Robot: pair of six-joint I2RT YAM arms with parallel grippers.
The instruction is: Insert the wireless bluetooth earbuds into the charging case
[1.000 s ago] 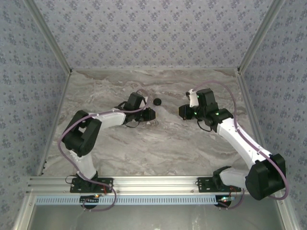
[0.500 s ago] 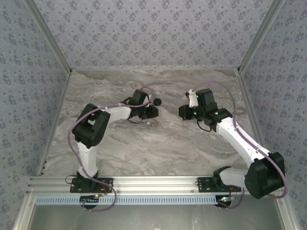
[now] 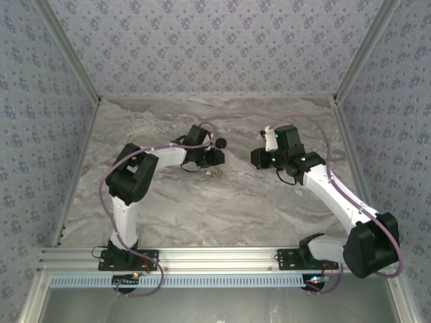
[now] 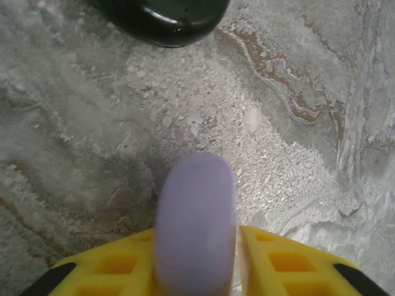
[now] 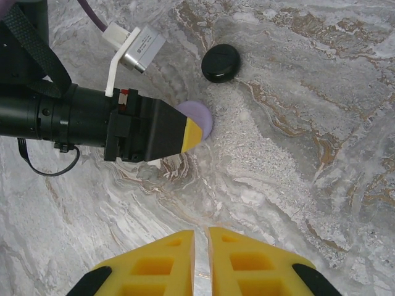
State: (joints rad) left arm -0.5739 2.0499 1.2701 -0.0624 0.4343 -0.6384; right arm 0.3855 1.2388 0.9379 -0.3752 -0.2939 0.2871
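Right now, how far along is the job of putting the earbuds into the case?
Done: nothing visibly inserted. In hand: the charging case sits edge-on between the left fingers, near a black disc; the right fingers are slightly open and empty. Left: seating both earbuds in the case.

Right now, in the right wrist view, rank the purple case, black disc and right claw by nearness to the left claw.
1. Purple case, between the fingers of the left claw.
2. Black disc, on the table just beyond the case.
3. Right claw, at the view's bottom edge.
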